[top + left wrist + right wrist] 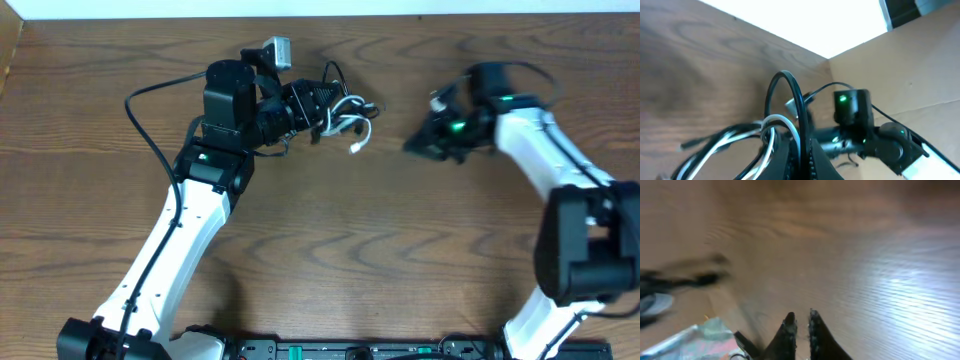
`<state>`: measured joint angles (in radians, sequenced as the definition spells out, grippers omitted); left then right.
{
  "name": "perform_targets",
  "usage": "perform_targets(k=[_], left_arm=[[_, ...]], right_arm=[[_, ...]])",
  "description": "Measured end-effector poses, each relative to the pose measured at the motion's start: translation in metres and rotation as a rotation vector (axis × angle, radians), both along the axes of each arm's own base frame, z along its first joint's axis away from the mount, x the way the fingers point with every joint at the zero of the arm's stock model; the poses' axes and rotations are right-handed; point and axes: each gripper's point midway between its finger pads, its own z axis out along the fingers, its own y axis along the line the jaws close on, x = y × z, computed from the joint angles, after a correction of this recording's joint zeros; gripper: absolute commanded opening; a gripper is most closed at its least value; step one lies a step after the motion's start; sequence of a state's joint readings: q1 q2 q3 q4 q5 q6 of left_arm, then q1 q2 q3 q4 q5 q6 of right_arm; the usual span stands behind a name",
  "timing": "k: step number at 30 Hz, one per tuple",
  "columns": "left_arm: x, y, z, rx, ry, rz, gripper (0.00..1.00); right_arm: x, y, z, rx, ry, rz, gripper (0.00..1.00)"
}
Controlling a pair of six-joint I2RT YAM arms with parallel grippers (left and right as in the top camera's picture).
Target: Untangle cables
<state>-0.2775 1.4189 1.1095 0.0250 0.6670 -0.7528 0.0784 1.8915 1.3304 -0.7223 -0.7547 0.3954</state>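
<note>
Now my left gripper (328, 110) is closed on the cables (776, 119). My right gripper (800, 321) has its fingers almost together.

The overhead camera hangs high, looking straight down on the brown wood-grain table (330, 250) with both arms in frame; the left wrist camera sits high and close behind the tangle of thin black and white cords (765, 132), facing the right arm's green-lit black wrist block (852, 110), both also visible from overhead; the right wrist camera, blurred, skims the wood past the right gripper (801, 316).
</note>
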Motion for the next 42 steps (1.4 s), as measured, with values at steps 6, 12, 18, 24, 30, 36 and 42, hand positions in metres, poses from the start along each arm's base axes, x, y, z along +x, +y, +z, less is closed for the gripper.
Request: perform_targets(k=[6,12,18,24,30,36,42], left_arm=[[-0.003,-0.002,0.001,-0.082,0.102,0.019,0.08],[-0.003,-0.002,0.001,-0.116,0.148,0.035,0.08],[0.0,0.0,0.0,-0.152,0.2,0.079,0.08],[0.002,0.002,-0.001,-0.162,0.216,0.103,0.07],[0.0,-0.003,-0.001,-0.168,0.226,0.098,0.07],[-0.01,-0.013,0.0,-0.187,0.257,0.042,0.07],[-0.019,-0.019,0.002,-0.202,0.274,-0.023,0.08]], right_arm=[[-0.001,-0.005,0.078,0.106,-0.247,0.066,0.26],[-0.014,0.037,0.139,0.266,-0.409,0.184,0.32],[-0.028,0.074,0.142,0.291,-0.291,0.165,0.37],[-0.031,0.108,0.139,0.252,-0.239,0.112,0.53],[-0.014,0.126,0.121,0.181,-0.234,0.014,0.49],[0.015,0.135,0.089,0.163,-0.234,-0.037,0.44],[0.023,0.13,0.077,0.122,-0.236,-0.075,0.21]])
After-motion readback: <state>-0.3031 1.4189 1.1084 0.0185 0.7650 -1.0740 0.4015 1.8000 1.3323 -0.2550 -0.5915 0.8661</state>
